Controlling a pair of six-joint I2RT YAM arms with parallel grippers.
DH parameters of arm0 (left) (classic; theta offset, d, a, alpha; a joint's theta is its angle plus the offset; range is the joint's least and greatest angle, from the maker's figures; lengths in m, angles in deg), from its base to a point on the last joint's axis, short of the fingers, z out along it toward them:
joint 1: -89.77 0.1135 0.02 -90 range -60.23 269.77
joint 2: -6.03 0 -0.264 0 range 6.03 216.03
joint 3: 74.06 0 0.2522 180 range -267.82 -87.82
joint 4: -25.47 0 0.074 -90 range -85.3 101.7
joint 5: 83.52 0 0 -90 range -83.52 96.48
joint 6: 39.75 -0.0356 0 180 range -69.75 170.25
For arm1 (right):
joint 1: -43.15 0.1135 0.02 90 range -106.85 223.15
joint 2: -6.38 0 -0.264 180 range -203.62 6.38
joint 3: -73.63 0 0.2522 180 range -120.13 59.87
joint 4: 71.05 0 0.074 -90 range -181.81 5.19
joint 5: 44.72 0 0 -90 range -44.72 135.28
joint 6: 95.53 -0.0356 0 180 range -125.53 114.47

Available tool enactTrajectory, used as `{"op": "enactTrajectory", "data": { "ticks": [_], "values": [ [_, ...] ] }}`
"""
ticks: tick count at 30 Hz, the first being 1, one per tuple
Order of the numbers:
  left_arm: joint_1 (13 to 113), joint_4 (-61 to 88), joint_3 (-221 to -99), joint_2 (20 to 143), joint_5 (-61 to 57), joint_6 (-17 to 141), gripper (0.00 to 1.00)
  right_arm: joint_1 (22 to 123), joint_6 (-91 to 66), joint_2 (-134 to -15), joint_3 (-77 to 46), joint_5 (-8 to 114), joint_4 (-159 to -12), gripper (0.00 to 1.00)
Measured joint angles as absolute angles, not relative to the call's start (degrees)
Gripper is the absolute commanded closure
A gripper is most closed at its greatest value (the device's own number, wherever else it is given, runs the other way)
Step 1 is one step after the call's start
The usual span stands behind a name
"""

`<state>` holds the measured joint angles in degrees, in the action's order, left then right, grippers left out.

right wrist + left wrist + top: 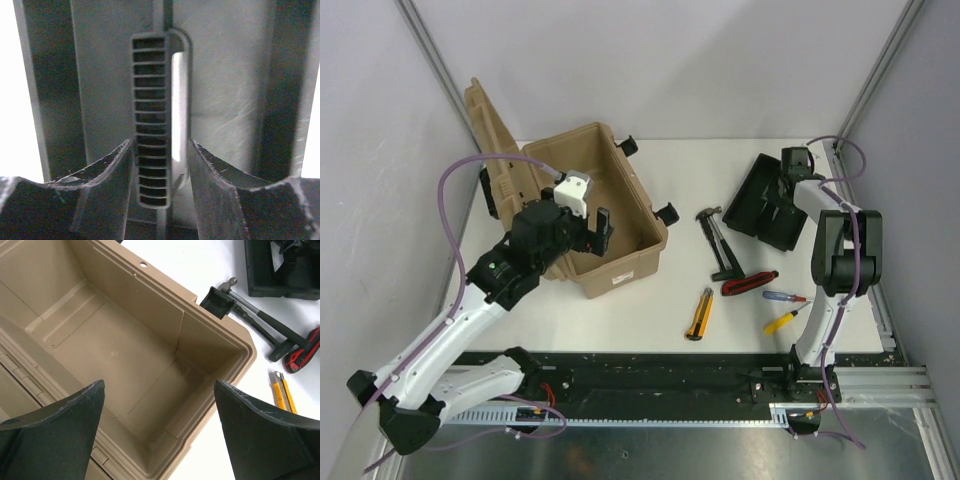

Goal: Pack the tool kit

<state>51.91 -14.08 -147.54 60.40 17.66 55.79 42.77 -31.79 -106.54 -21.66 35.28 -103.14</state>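
While the toolbox [620,272] sits open and empty at the left of the table [620,315] under the wide, empty left gripper [159,385], packing looks barely begun: the right gripper [160,142] straddles the black tray's [760,195] handle [150,100], grip unclear, and the hammer [713,238], knife [698,315] and screwdrivers [785,310] lie outside.

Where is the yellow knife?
In the top view, the yellow knife lies on the table, right of the tool kit, near the red-handled tool.
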Motion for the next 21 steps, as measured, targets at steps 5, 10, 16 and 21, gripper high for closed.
{"op": "enactTrajectory", "data": {
  "ticks": [5, 10, 16, 21],
  "values": [
    [54.86, -15.06, -147.52, 58.93, 15.76, 52.86, 0.05, 41.48, -31.4, -106.54, -21.66, 33.58, -103.42, 0.26],
    [56.28, -15.74, -147.52, 58.58, 15.28, 49.89, 0.05, 41.53, -30.81, -106.17, -21.66, 32.07, -104.04, 0.23],
    [57.76, -16.09, -147.52, 58.45, 15.19, 48.12, 0.04, 45.83, -28.32, -100.88, -21.71, 30.45, -106.64, 0.21],
    [58.79, -16.52, -147.94, 58.34, 12.63, 48.29, 0.04, 54.2, -26.55, -93.69, -22.12, 30.91, -108.54, 0.21]
  ]
}}
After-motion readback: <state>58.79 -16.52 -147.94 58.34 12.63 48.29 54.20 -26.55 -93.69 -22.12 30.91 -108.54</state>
